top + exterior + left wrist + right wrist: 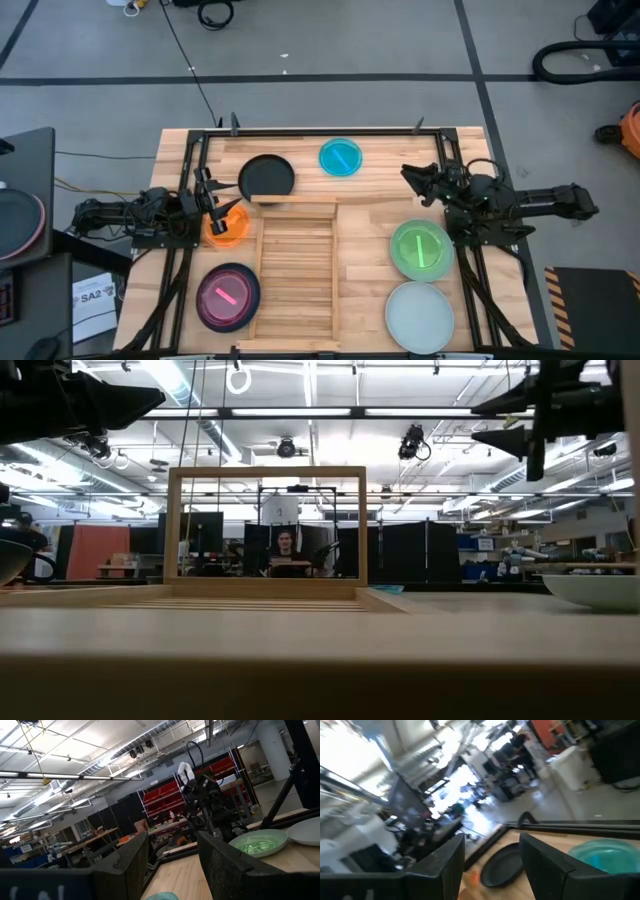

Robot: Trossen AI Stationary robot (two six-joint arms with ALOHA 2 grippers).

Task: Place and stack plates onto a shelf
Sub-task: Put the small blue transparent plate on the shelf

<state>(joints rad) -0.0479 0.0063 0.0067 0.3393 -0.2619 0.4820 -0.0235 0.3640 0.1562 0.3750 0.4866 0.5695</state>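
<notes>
The shelf (295, 265), a slatted light-wood tray, lies flat at the table's middle. A black plate (267, 177) sits by its far left corner, and a blue translucent plate (340, 157) lies at the far edge. My left gripper (212, 197) hangs open above an orange plate (228, 228), holding nothing (172, 860). A purple plate on a dark plate (227, 297) lies near left. My right gripper (418, 185) is open and raised, far of a green plate stacked on a mint plate (421, 250). A pale plate (419, 317) lies near right.
In the low view an upright wooden frame (265, 530) stands at the tray's far end. Black metal rails (320, 130) run along the table's far edge and down both sides under the arms. A person sits in the room far behind the table.
</notes>
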